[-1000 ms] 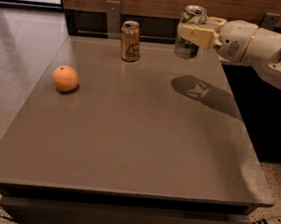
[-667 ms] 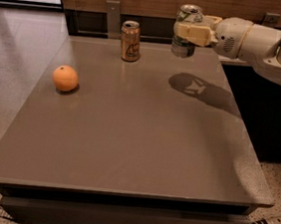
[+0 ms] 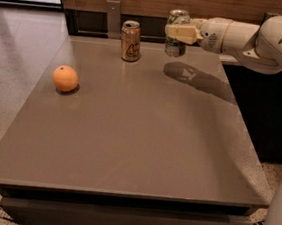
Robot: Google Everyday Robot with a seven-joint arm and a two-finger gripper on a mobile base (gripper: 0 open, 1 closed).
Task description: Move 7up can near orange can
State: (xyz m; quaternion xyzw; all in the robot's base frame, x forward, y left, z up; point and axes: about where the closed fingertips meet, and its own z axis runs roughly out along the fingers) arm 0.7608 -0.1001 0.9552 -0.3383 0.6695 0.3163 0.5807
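Observation:
The orange can [image 3: 131,41] stands upright near the table's far edge, with an orange-gold body and a silver top. My gripper [image 3: 178,33] is shut on the 7up can [image 3: 175,48], a silver-topped can with green markings, and holds it upright in the air above the far part of the table, a little to the right of the orange can. The fingers [image 3: 181,33] cover the can's middle. The can's shadow falls on the table below and to the right.
A round orange fruit [image 3: 65,78] lies on the left side of the grey-brown table [image 3: 127,143]. A wooden wall with a dark gap runs behind the table. My white arm [image 3: 259,39] reaches in from the right.
My gripper has carried the 7up can leftward toward the orange can. The orange can and the fruit have not moved.

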